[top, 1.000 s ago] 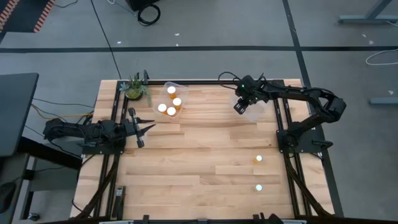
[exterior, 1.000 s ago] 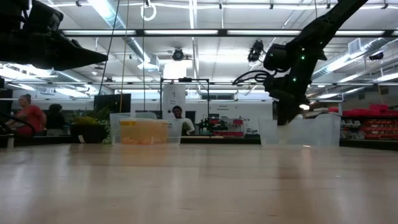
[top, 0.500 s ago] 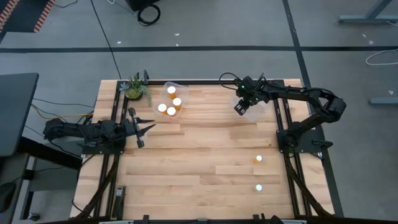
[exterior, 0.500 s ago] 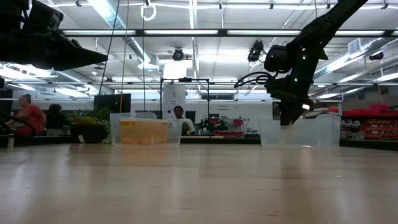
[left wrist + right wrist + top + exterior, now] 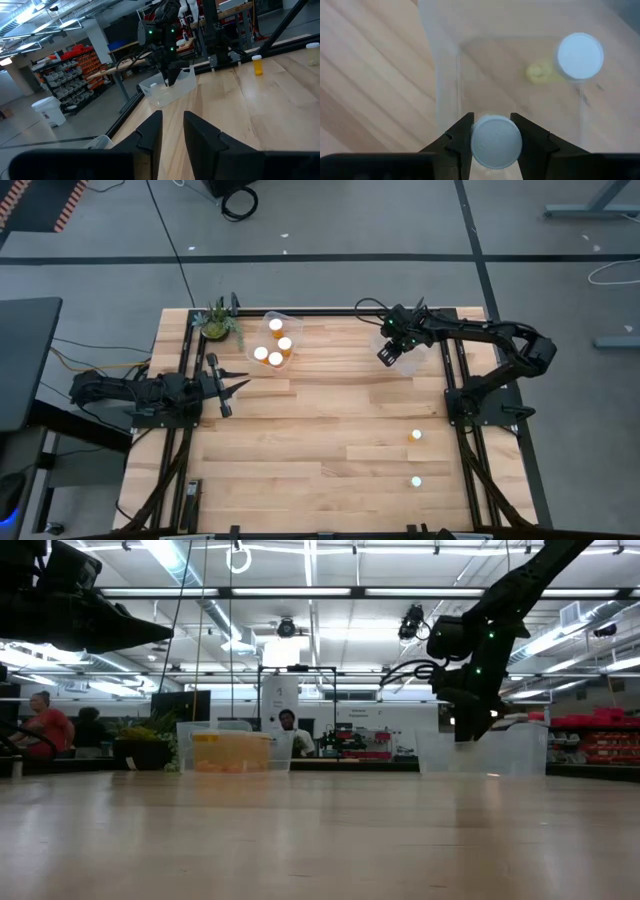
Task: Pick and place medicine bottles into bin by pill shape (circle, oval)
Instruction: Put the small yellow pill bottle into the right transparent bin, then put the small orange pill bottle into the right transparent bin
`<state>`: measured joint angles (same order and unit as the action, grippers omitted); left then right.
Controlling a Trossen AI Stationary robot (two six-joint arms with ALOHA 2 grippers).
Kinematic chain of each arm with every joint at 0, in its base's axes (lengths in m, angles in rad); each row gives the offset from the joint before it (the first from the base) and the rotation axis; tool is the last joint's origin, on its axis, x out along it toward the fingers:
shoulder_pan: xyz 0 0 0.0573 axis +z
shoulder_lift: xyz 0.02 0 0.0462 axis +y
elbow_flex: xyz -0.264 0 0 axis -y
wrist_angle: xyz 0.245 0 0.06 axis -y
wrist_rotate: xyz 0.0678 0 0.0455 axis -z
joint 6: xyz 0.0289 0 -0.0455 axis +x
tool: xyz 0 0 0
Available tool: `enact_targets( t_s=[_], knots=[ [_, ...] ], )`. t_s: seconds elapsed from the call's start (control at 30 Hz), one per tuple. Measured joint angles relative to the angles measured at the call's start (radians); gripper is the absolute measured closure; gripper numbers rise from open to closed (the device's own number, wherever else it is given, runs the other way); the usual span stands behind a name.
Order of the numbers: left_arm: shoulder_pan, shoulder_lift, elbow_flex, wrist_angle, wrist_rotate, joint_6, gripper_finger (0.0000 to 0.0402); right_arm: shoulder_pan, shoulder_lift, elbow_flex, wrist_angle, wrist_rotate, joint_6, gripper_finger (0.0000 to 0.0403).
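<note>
My right gripper (image 5: pixel 388 352) hangs over a clear bin (image 5: pixel 408 348) at the table's far right, shut on a small bottle with a round white cap (image 5: pixel 496 141). One more white-capped bottle (image 5: pixel 579 56) lies in that bin. A second clear bin (image 5: pixel 276 340) at the far left holds several orange bottles. Two bottles (image 5: pixel 415 436) (image 5: pixel 416 480) stand on the table near the right edge. My left gripper (image 5: pixel 225 385) waits open and empty at the table's left edge. My right gripper pinches the bottle by the rim of its white cap (image 5: pixel 474 142), one finger on each side. The fingers point down from above. The bottle hangs upright below them, clear of the bin's floor; its body is hidden under the cap.
A small potted plant (image 5: pixel 218 320) stands at the far left corner. Dark frame rails run along both side edges of the table. People sit in the room beyond the table (image 5: pixel 45 725). The middle of the wooden top (image 5: pixel 320 430) is bare.
My right gripper has shifted a little toward the table's right edge above the clear bin, still shut on the bottle.
</note>
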<state>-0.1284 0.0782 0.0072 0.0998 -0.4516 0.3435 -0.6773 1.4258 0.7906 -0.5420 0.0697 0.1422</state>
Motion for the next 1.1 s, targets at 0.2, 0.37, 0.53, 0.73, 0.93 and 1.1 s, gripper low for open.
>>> enact_targets(
  t_s=[0.2,0.37,0.53,0.73,0.93,1.1],
  knots=[
    [0.000,0.000,0.000,0.000,0.000,0.000,0.0313,0.000,0.000,0.000,0.001,0.000,0.004,0.0273],
    [0.000,0.000,0.000,0.000,0.000,0.000,0.0319,0.000,0.000,0.000,0.001,0.000,0.004,0.0273],
    [0.000,0.000,0.000,0.000,0.000,0.000,0.0314,0.000,0.000,-0.001,0.009,0.000,0.004,0.0273],
    [0.000,0.000,0.000,0.000,0.000,0.000,0.0313,0.000,0.000,-0.001,0.027,0.000,0.004,0.0266],
    [0.000,0.000,0.000,0.000,0.000,0.000,0.0321,0.000,0.000,-0.001,0.026,0.000,0.006,0.0231],
    [0.000,0.000,0.000,0.000,0.000,0.000,0.0318,0.000,0.000,-0.001,0.025,0.000,0.011,0.0210]
  ],
)
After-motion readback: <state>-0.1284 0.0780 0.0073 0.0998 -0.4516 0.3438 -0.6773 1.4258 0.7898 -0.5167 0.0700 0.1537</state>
